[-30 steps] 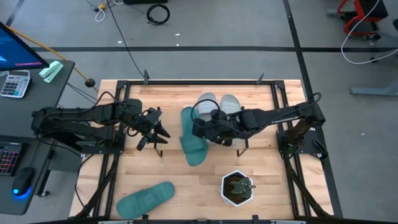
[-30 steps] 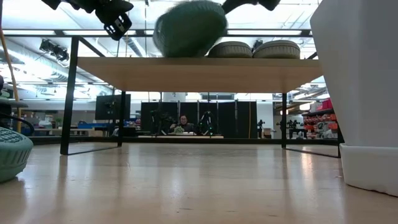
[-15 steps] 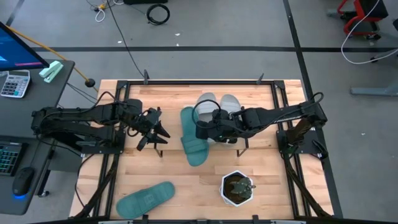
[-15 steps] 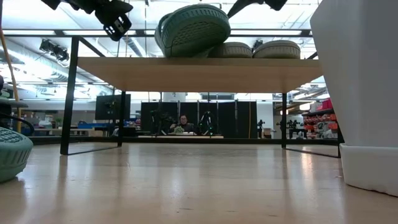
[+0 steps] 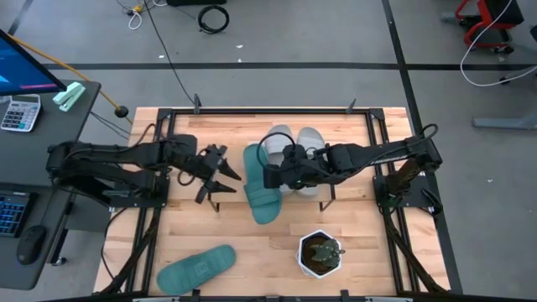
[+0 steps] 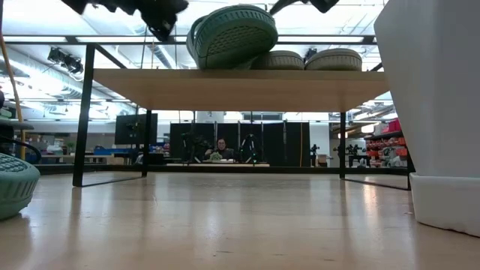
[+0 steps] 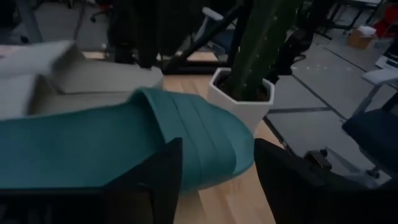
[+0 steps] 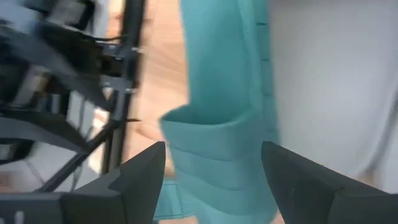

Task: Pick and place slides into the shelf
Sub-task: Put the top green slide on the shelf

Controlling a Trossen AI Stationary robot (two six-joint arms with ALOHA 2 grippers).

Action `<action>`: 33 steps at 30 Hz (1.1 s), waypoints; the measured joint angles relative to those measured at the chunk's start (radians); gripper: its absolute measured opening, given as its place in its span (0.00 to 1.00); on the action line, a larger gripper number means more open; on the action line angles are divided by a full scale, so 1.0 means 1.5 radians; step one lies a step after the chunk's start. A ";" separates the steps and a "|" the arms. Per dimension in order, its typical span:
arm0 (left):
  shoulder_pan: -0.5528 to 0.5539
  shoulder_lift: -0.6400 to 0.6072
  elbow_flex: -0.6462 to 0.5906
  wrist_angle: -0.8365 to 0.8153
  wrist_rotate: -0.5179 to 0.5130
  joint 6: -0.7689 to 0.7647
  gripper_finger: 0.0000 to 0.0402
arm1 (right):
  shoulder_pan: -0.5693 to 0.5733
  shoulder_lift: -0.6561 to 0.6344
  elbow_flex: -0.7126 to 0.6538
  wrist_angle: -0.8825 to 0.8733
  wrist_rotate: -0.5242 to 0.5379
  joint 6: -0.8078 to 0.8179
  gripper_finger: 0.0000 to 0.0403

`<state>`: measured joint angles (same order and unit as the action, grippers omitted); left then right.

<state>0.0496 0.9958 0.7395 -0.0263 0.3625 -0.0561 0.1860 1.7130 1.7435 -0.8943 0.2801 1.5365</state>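
Since a second ago, the left gripper (image 5: 225, 177) has slid toward the teal-green rubbery slide sandal (image 5: 261, 184) and spread its jaws wider, holding nothing. That sandal lies on the low light-wood shelf with black wire legs (image 6: 247, 84), beside two light grey slides (image 5: 295, 143). Just beside it, the right gripper (image 5: 268, 174) is open and empty. Another teal-green slide (image 5: 195, 268) lies on the wooden tabletop (image 5: 352, 201) near a white potted cactus (image 5: 320, 252).

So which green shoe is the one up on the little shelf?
Find the low wooden shelf in the middle of the table. Two grey slides lie on it side by side, and the teal slide sits just beside them, poking over the shelf's edge. The other teal slide lies alone on the tabletop near the front corner.
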 joint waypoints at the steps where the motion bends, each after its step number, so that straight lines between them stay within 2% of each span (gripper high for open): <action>1: -0.005 0.016 0.000 0.009 0.000 0.000 0.52 | 0.000 0.000 0.000 0.010 0.000 -0.007 0.68; 10: -0.033 0.112 0.000 0.054 -0.089 0.007 0.56 | 0.018 -0.004 0.000 0.038 0.000 -0.039 0.68; 18: -0.034 0.112 0.000 0.077 -0.161 0.007 0.53 | 0.044 -0.004 0.000 0.041 0.018 -0.049 0.68; 21: -0.032 0.110 0.001 0.112 -0.165 -0.011 0.53 | 0.045 -0.004 0.000 0.041 0.019 -0.049 0.68; 25: -0.033 0.115 0.000 0.107 -0.139 -0.030 0.52 | 0.045 -0.004 0.000 0.042 0.030 -0.053 0.68; 33: -0.036 0.116 0.000 0.095 -0.137 -0.054 0.52 | 0.045 -0.004 0.000 0.044 0.030 -0.067 0.68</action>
<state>-0.0044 1.1698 0.7395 0.1162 0.1570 -0.1372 0.2535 1.7069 1.7435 -0.8280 0.3256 1.4361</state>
